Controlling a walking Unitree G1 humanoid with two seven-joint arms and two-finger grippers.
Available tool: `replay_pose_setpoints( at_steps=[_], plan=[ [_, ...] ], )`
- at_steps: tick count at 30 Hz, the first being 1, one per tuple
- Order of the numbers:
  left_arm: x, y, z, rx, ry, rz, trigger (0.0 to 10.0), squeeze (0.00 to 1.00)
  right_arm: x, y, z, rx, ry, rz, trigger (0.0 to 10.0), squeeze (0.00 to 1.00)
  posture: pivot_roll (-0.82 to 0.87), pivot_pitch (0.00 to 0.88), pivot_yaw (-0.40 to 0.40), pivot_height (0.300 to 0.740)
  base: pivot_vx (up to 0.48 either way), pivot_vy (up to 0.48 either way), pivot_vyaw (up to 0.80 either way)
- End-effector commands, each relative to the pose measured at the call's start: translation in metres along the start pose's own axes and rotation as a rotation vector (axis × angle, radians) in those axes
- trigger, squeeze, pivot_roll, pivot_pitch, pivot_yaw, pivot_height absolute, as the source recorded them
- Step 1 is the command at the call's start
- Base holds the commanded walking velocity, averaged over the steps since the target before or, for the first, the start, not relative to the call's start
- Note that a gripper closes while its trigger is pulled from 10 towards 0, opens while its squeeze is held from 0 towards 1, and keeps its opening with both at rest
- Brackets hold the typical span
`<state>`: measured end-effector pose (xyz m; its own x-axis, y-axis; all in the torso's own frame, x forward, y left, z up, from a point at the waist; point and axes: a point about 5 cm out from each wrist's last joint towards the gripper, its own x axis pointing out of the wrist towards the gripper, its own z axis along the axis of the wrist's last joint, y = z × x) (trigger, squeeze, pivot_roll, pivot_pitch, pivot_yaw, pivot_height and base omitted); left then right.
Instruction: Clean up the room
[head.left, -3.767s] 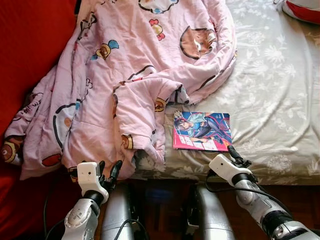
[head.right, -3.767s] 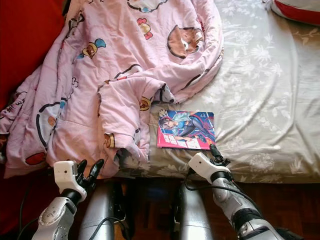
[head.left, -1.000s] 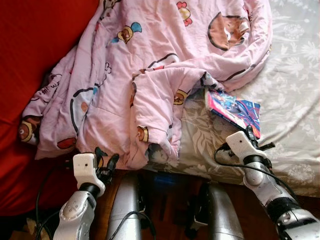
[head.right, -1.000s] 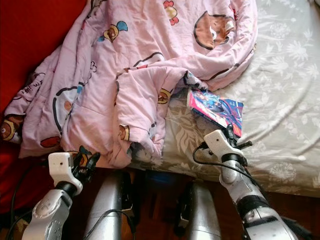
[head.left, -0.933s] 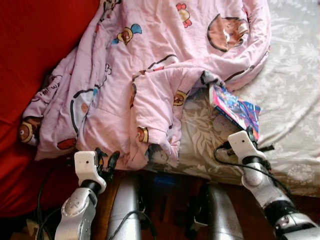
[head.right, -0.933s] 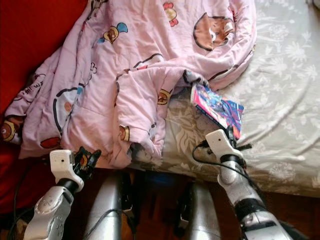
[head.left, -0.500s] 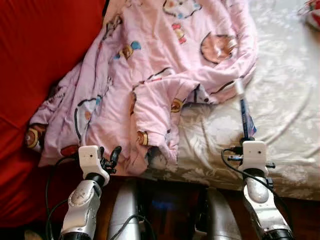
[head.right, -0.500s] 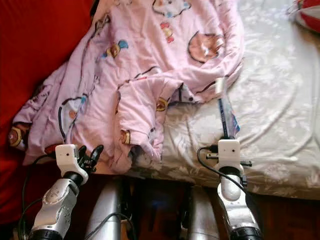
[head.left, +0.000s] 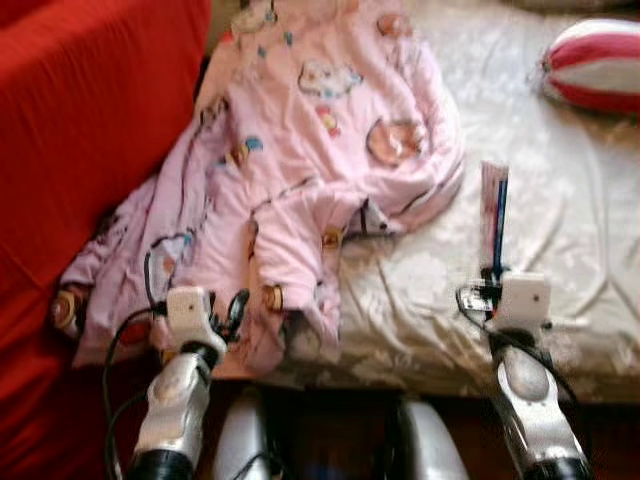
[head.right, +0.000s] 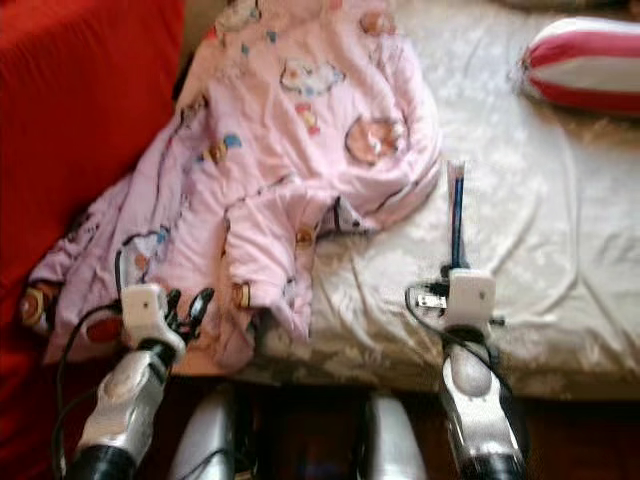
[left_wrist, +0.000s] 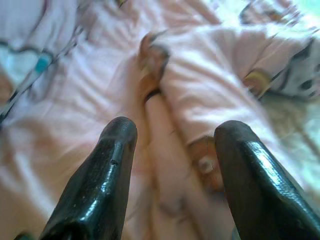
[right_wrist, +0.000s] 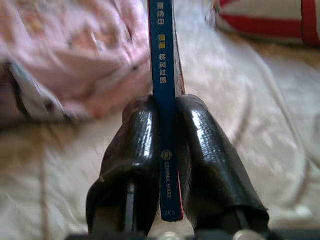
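Note:
A thin comic book (head.left: 493, 215) with a blue spine (right_wrist: 164, 60) stands edge-on above the bed, and my right gripper (right_wrist: 166, 107) is shut on its lower edge. Seen from the head, that gripper (head.left: 495, 272) hovers over the front part of the grey floral sheet (head.left: 590, 220). A crumpled pink cartoon-print blanket (head.left: 300, 170) covers the bed's left half and hangs over its front edge. My left gripper (head.left: 232, 308) is open beside that hanging edge, its fingers (left_wrist: 102, 170) pointing at the pink fabric (left_wrist: 200, 85) with nothing between them.
A red-and-white striped pillow (head.left: 595, 75) lies at the bed's far right. A large red surface (head.left: 80, 130) rises along the left side. The dark floor and my silver legs (head.left: 240, 440) are below the bed's front edge.
The whole view has shifted as the camera moved. My right gripper took the book off the sheet, lifted it and turned it from flat to edge-on. The left gripper stays open by the blanket.

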<state>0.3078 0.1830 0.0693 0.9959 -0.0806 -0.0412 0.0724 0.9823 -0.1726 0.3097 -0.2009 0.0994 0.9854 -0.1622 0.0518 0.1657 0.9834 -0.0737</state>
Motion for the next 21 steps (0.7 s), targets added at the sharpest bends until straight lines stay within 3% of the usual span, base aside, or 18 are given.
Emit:
replay_pose_setpoints(
  at_steps=[1,10,17,21],
  plan=[
    [-0.004,0.006,-0.005,0.017,0.018,0.018,10.0,0.0,0.0,0.0,0.009,0.02,-0.037,0.003,10.0,0.0,0.02,0.102,0.008,0.651,0.0,0.0,0.0],
    [-0.005,0.013,-0.011,0.026,0.022,0.03,10.0,0.0,-0.008,0.003,-0.006,0.067,0.039,0.041,10.0,0.0,0.02,0.104,0.01,0.701,0.0,0.0,0.0],
    [-0.009,0.021,-0.018,0.039,0.057,0.047,10.0,0.0,-0.012,-0.005,-0.016,0.07,0.088,0.027,10.0,0.0,0.03,0.105,0.003,0.74,0.0,0.0,0.0],
    [-0.012,0.026,-0.026,0.057,0.089,0.062,10.0,0.0,-0.013,-0.008,-0.025,0.083,0.143,0.009,10.0,0.0,0.03,0.105,0.001,0.74,0.0,0.0,0.0]
  ],
)
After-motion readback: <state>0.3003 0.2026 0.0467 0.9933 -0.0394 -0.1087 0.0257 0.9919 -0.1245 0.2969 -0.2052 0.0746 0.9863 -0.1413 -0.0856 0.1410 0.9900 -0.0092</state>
